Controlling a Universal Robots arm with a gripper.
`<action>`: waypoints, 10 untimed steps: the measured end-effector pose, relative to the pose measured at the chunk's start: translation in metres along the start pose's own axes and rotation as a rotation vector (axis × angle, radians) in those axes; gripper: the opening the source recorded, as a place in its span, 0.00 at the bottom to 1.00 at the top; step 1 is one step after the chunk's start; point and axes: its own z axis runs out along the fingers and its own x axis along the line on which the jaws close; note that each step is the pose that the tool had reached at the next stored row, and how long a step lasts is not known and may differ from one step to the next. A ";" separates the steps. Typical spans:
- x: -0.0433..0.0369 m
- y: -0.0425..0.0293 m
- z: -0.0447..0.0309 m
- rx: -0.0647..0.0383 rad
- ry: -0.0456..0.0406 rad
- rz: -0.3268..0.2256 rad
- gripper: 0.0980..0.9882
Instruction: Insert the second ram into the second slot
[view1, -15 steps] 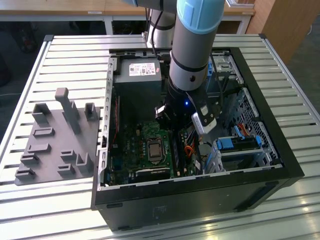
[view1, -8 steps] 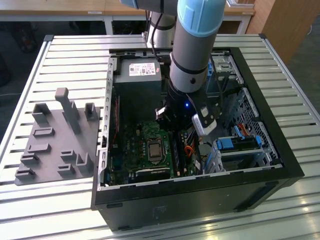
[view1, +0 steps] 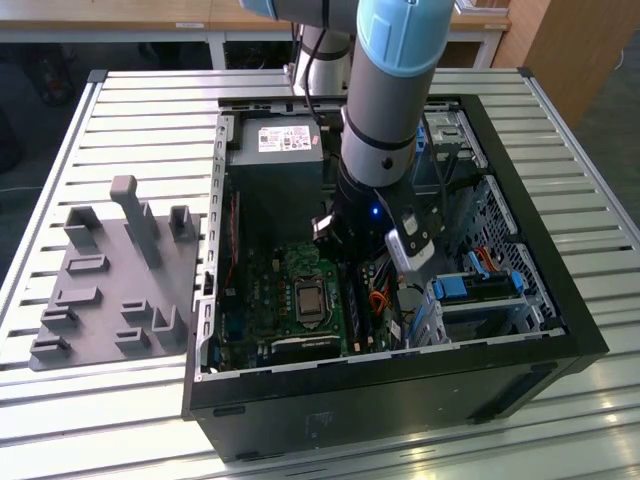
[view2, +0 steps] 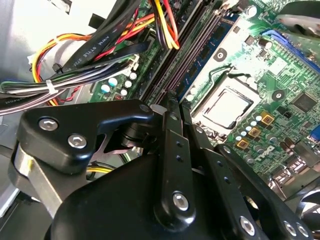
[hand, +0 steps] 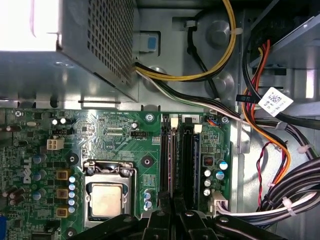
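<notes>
Print on the power supply's label (view1: 283, 138) and the cable tag (hand: 276, 101) seems illegible.

Glossy green motherboard (hand: 120, 140), perforated matt grey metal power supply (hand: 100, 45), black matt plastic gripper (view2: 172, 100).

- The arm (view1: 385, 110) reaches down into an open computer case (view1: 520, 330) on a slatted table (view1: 130, 110).
- A grey fixture plate (view1: 100, 300) lies toward the exterior view's left.
</notes>
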 end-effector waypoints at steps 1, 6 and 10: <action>-0.0002 0.0000 0.0004 0.000 0.0003 0.000 0.04; -0.0006 0.0000 0.0030 0.000 0.0018 0.000 0.04; -0.0006 -0.0001 0.0055 0.000 0.0039 0.000 0.04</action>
